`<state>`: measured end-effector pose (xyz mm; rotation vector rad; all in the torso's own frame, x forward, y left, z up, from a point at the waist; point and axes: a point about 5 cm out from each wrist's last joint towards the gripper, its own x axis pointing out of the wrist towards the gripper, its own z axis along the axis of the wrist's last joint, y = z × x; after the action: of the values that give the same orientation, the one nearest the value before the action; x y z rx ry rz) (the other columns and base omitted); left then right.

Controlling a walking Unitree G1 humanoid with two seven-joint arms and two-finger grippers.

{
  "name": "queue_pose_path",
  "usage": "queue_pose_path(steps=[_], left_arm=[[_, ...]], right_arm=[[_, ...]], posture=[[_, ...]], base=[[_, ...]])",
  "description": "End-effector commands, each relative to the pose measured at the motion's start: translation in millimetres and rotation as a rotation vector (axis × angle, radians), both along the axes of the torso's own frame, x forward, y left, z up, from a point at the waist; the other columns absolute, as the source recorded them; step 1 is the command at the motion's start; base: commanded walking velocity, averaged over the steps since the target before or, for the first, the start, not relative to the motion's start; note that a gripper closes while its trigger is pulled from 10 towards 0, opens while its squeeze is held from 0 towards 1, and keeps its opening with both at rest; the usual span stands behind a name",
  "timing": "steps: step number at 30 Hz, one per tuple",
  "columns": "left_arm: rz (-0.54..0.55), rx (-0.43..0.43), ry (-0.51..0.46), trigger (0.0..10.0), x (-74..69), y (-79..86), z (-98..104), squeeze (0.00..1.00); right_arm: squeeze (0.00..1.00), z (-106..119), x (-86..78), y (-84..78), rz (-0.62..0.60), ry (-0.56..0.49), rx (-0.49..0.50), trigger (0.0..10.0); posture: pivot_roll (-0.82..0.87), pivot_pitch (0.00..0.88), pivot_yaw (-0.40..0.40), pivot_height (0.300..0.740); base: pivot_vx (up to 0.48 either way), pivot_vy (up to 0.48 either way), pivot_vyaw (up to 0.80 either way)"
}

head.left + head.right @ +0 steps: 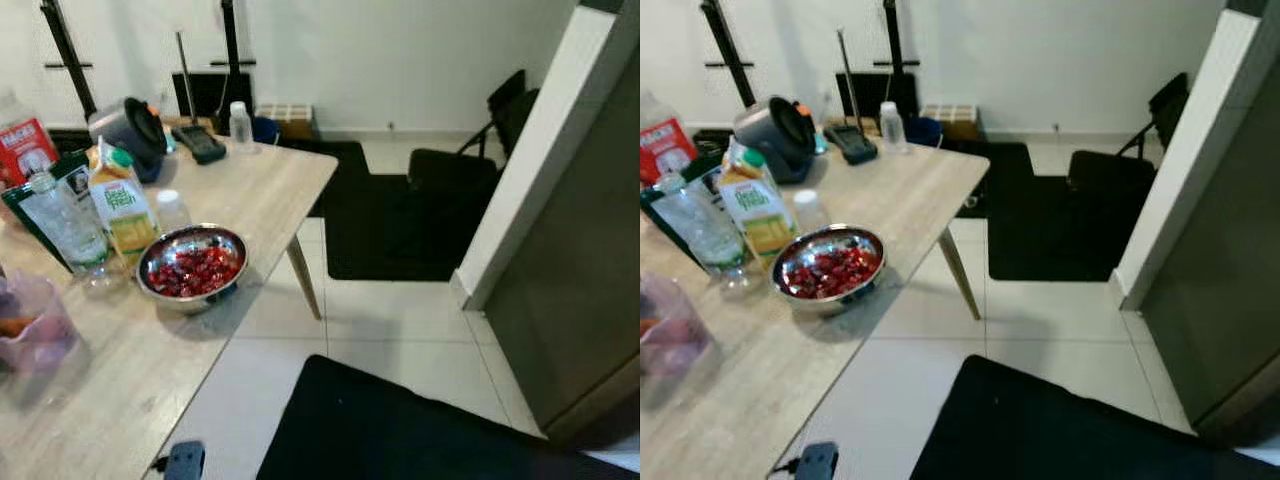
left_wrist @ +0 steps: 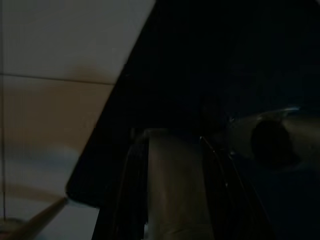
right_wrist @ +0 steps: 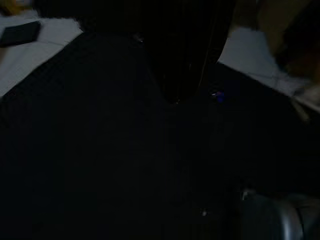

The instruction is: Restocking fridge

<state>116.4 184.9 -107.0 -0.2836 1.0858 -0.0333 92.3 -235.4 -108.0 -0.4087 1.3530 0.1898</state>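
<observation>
both arms hang idle, finger state impossible to tell; turn toward the table and reach the juice carton squarely.

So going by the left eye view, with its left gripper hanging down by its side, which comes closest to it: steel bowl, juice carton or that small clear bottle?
A judgement, taking the left gripper as hanging low beside the robot:
1. Steel bowl, by the table edge nearest the robot.
2. Juice carton, just behind the bowl, further left.
3. Small clear bottle, at the table's far end.
</observation>
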Motion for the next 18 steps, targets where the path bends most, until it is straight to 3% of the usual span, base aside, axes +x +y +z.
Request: queue_pose_path(steps=[1,18], left_arm=[[0.003,-0.009,0.012,10.0,-1.4,-1.1,-0.7,0.00],[-0.017,-0.008,0.017,10.0,-2.9,-1.1,-1.0,0.00]], right_arm=[[0.00,-1.5,-3.7,2.8,0.001,0.015,0.006,10.0],[0.00,-1.8,-5.1,2.6,0.001,0.022,-0.001,10.0]], posture=[[-0.03,0.000,0.012,0.740],[-0.03,0.000,0.013,0.740]], base=[[0.000,0.000,-0.80],[0.000,0.000,-0.80]])
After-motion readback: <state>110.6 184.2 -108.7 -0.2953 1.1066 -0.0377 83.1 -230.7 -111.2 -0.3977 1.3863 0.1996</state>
